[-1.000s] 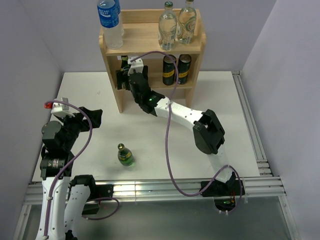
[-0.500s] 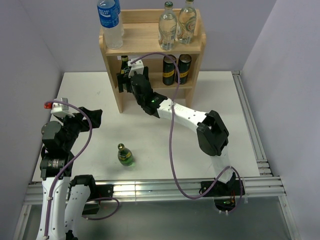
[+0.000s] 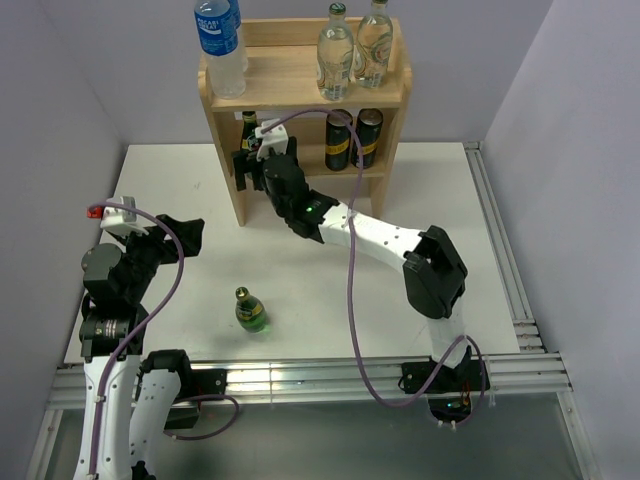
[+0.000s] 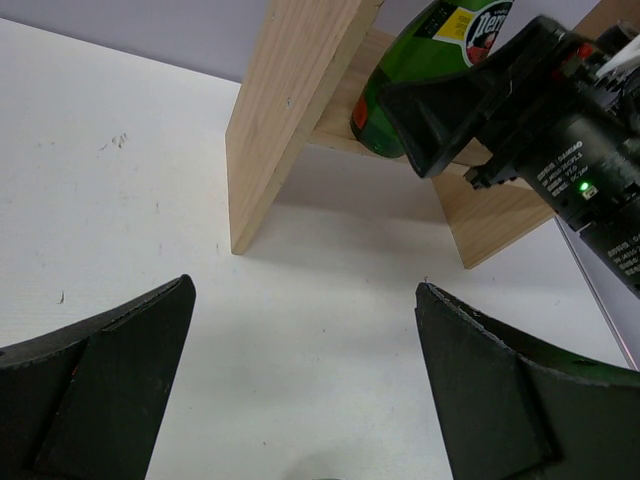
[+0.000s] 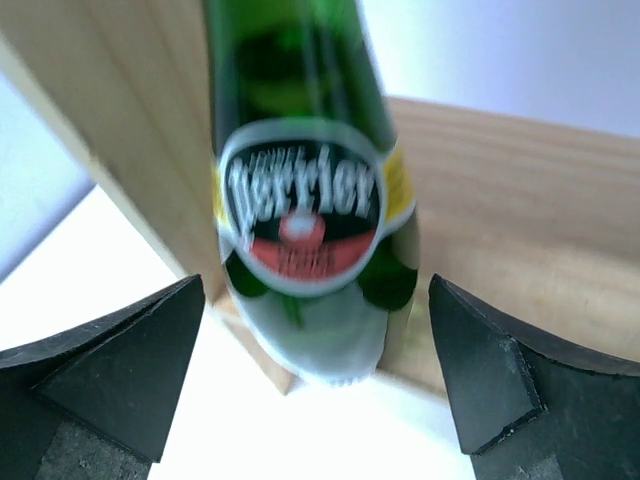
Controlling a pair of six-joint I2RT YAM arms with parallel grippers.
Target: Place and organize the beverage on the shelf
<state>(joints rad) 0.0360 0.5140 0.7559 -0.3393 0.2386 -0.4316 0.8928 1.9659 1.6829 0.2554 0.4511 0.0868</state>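
The wooden shelf (image 3: 300, 75) stands at the back of the table. Its top tier carries two clear glass bottles (image 3: 335, 42). On the lower tier are two dark cans (image 3: 352, 140) and, at the left, a green bottle (image 3: 248, 128) standing upright. My right gripper (image 3: 250, 162) is at that bottle. In the right wrist view the jaws (image 5: 315, 360) are open, with the green bottle (image 5: 305, 200) between the fingers and apart from both. A second green bottle (image 3: 252, 310) stands on the table. My left gripper (image 3: 185, 235) is open and holds nothing (image 4: 303, 290).
A taller water bottle (image 3: 220, 45) with a blue label stands at the left of the shelf's top tier. The shelf's left side panel (image 4: 290, 110) reaches down to the table. Grey walls close in the table on both sides, and metal rails run along its right and near edges.
The right arm's elbow has swung out to the right and its forearm has shifted slightly; the jaws stay open around the bottle on the shelf. The left arm has not moved.
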